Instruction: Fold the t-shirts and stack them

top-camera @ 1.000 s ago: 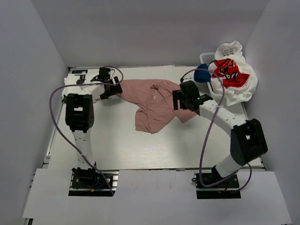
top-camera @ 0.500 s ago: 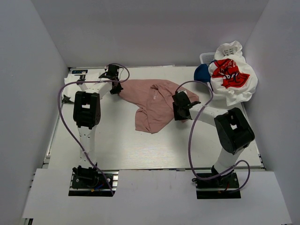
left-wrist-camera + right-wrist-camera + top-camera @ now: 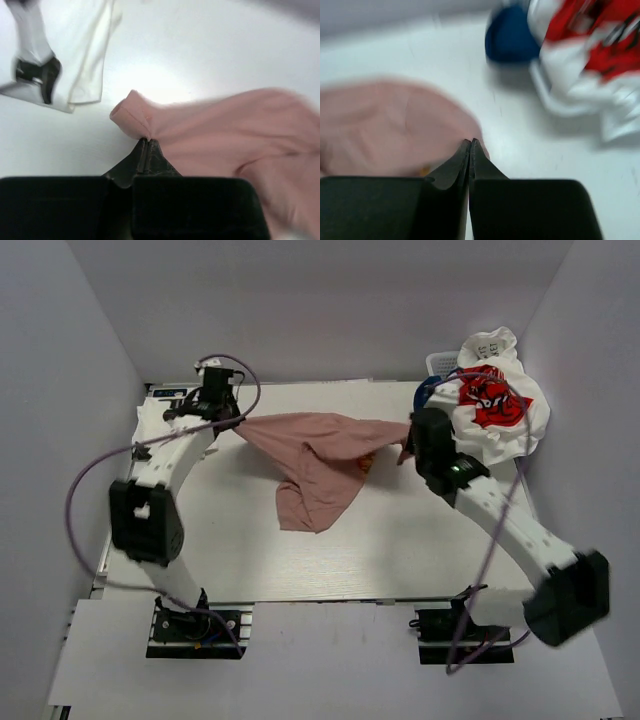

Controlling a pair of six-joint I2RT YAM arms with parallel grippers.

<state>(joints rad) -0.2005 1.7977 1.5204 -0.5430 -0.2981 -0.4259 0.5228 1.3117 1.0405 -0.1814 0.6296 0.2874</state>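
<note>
The left arm point(image 3: 165, 455) reaches to the far edge of the desk point(image 3: 400, 550), well left of the basket point(image 3: 438, 362). Its left fingers point(image 3: 159, 161) are pinched tight on a hem of the dusty-pink tee point(image 3: 315, 455). The right arm point(image 3: 500, 515) stretches out just in front of the basket, with the right fingers point(image 3: 454, 165) closed on the tee's other end. The one pink tee spans between them, sagging in the middle.

A heap is piled on the basket: one navy tee point(image 3: 510, 35), one white tee with red graphic point(image 3: 495, 405), and another white tee point(image 3: 490, 342) on top. One more white cloth point(image 3: 92, 45) lies far left of the basket.
</note>
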